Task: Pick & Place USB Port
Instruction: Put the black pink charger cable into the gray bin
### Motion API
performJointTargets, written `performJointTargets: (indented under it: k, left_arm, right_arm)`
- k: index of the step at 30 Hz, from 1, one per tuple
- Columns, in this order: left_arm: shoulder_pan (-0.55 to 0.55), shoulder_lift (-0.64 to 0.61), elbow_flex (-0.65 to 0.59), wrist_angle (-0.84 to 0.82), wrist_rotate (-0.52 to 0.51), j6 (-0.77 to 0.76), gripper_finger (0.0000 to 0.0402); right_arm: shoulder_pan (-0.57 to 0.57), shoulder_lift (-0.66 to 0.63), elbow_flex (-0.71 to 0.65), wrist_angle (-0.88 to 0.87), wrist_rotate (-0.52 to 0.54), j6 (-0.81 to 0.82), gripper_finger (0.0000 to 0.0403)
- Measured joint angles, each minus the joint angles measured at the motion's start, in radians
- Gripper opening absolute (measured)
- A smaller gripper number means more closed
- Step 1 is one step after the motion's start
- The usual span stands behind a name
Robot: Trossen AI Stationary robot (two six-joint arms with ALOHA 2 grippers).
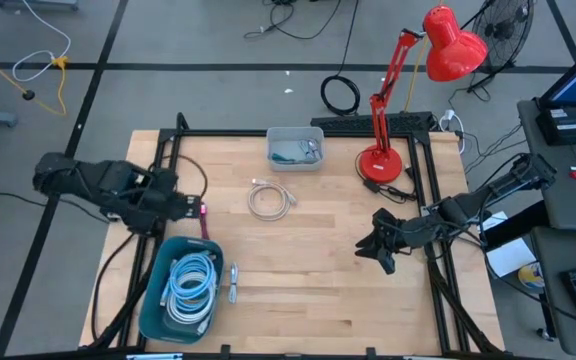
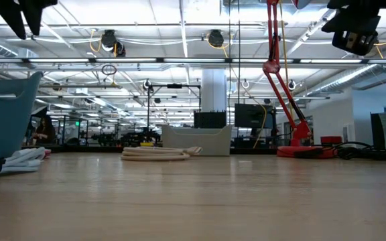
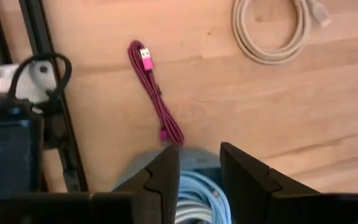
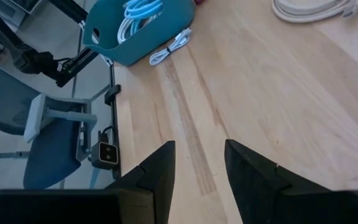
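A magenta USB cable (image 3: 157, 99) lies folded lengthwise on the wood, its plug (image 3: 146, 60) pointing away from the teal bin (image 3: 194, 158); in the high view this cable (image 1: 204, 215) sits just past the bin's far edge. My left gripper (image 3: 201, 180) hovers open above that edge, the cable just beyond its fingertips. The bin (image 1: 180, 285) holds coiled light-blue cables (image 1: 190, 285). My right gripper (image 1: 378, 245) hangs open over bare wood at the table's right, touching nothing.
A small white cable (image 1: 233, 283) lies by the bin's right side. A beige coiled cable (image 1: 270, 200) rests mid-table, with a grey tray (image 1: 296, 147) of cables behind it. A red desk lamp (image 1: 380, 160) stands at the far right. Black frame rails (image 1: 168, 160) border the table.
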Motion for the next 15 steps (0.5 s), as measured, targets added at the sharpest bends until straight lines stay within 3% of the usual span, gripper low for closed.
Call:
performJointTargets:
  k: [8,15]
  left_arm:
    - [0.18,0.036,0.0,0.004,0.021,0.202,0.0138]
    - [0.317,0.122,0.0,0.008,0.102,0.348,0.0143]
  right_arm:
    - [0.0,0.0,0.0,0.051,0.006,-0.015,0.013]
    - [0.0,0.0,0.0,0.061,0.008,-0.016,0.013]
